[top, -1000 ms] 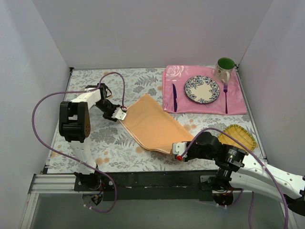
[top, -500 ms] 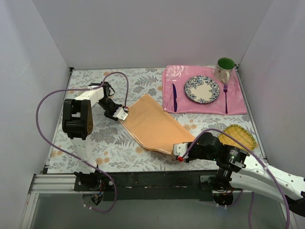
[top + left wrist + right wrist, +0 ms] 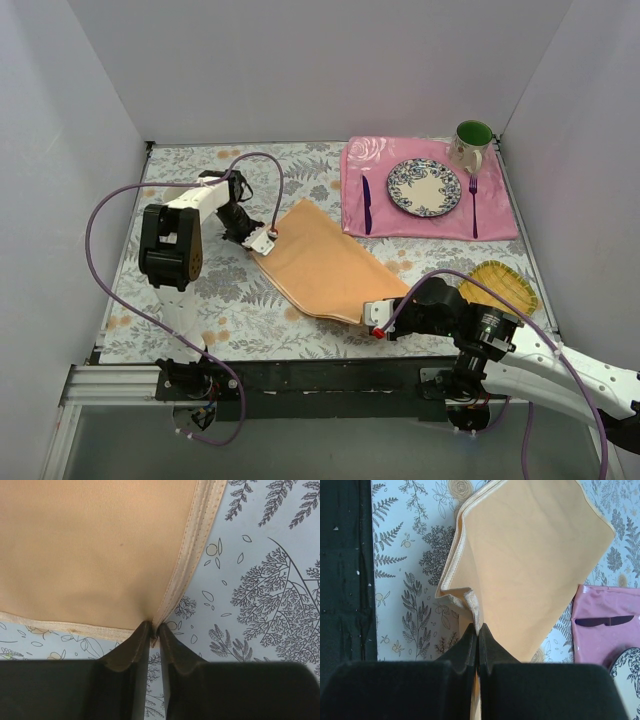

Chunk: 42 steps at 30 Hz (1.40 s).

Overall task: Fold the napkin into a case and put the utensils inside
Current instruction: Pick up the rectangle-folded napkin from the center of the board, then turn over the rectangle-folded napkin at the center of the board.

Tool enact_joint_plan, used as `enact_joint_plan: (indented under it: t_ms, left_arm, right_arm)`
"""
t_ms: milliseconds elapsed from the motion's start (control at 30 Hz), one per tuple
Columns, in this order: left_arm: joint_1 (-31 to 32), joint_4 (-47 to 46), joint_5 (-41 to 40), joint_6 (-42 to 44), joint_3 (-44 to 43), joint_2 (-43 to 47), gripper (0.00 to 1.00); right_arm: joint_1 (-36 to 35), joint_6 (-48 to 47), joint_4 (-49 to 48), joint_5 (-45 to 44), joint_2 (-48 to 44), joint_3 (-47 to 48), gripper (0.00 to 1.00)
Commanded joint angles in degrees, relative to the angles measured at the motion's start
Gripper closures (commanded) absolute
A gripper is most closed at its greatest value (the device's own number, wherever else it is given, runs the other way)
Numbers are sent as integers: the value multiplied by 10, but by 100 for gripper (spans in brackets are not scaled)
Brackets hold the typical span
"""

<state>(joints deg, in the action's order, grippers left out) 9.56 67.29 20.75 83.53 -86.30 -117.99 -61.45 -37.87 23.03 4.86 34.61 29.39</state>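
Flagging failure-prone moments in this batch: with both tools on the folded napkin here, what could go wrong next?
1. The left tool pinches only the very corner of the napkin; the cloth may slip out when pulled.
2. At the right tool the layers are bunched and offset, so the next fold may come out uneven.
3. The knife lies on the placemat close to the napkin's far corner; a swung cloth could nudge it.
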Motion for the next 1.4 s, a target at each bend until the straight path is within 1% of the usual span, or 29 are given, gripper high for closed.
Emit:
enact_joint_plan:
  t_ms: [0, 33, 133, 233, 300, 400, 467, 500, 533, 567, 600, 700, 733, 800, 833, 867, 900, 967, 1000, 1033, 1067, 1133, 1167, 1200, 1233, 1267, 1300, 1333, 1367]
  left_arm:
    - [11, -35, 2, 19, 23, -51, 97]
    - [11, -35, 9, 16, 23, -44, 100]
    - [11, 6, 52, -18, -7, -23, 100]
    - [6, 47, 101, -81, -37, 1, 100]
    - [-2, 63, 132, -139, -50, 42, 100]
    - [-12, 95, 177, -186, -48, 108, 100]
    - [-16, 116, 205, -230, -34, 154, 100]
    - [-16, 121, 210, -246, -14, 206, 100]
    - [-16, 121, 216, -279, 2, 235, 100]
    - [-16, 121, 221, -289, 18, 265, 100]
    - [-16, 121, 221, -296, 52, 331, 100]
    - [-16, 122, 213, -355, 92, 413, 100]
    - [-16, 123, 211, -375, 114, 464, 100]
    - [-16, 123, 199, -422, 141, 513, 100]
    - [-15, 123, 195, -439, 154, 557, 100]
    - [-15, 123, 192, -463, 154, 572, 100]
    - [-16, 123, 185, -513, 151, 585, 100]
    - [-16, 123, 174, -584, 132, 586, 100]
    - [-16, 123, 154, -643, 129, 578, 100]
    - [-16, 123, 137, -665, 130, 566, 100]
    - [-17, 122, 124, -684, 134, 526, 100]
    - [-34, 105, 104, -755, 128, 467, 100]
    - [-47, 100, 107, -786, 104, 435, 100]
    - [-79, 97, 119, -810, 86, 367, 100]
    - [-92, 92, 137, -849, 63, 336, 100]
    - [-118, 87, 144, -866, 43, 309, 100]
    - [-127, 78, 148, -883, 6, 260, 100]
    - [-133, 48, 150, -928, -9, 243, 100]
    - [-140, 30, 154, -948, -20, 225, 100]
  right_arm:
    - [2, -5, -22, -6, 1, 30, 99]
    - [2, -5, -24, -11, 2, 33, 99]
    - [2, -1, -19, -21, 5, 51, 99]
    - [2, 6, -11, -45, 6, 73, 99]
    - [3, 13, -9, -65, 4, 86, 99]
    - [2, 20, 3, -78, 4, 127, 99]
    - [5, 20, 25, -79, 8, 162, 99]
    - [7, 17, 48, -76, 7, 174, 99]
    - [8, 10, 61, -69, 5, 185, 99]
    - [8, 8, 74, -67, 4, 196, 99]
    - [8, 5, 96, -62, 1, 218, 99]
    - [8, -1, 136, -36, -4, 272, 99]
    - [9, 2, 166, -29, -4, 286, 99]
    - [11, 7, 204, 0, -2, 315, 99]
    - [11, 11, 215, 11, -2, 336, 99]
    - [12, 17, 229, 18, -2, 345, 99]
    - [16, 32, 231, 17, -1, 352, 99]
    - [24, 60, 206, -17, 13, 354, 99]
    - [32, 81, 195, -42, 19, 347, 99]
    - [32, 91, 185, -101, 33, 334, 99]
    - [32, 93, 165, -123, 42, 305, 99]
    - [42, 103, 143, -129, 77, 280, 99]
    - [53, 105, 122, -127, 92, 260, 99]
    - [100, 109, 93, -122, 132, 258, 99]
    - [143, 115, 77, -75, 156, 260, 99]
    - [196, 119, 67, -26, 181, 276, 99]
    - [293, 127, 49, 8, 235, 287, 99]
    - [327, 143, 47, 55, 266, 304, 99]
    - [351, 150, 46, 70, 294, 319, 99]
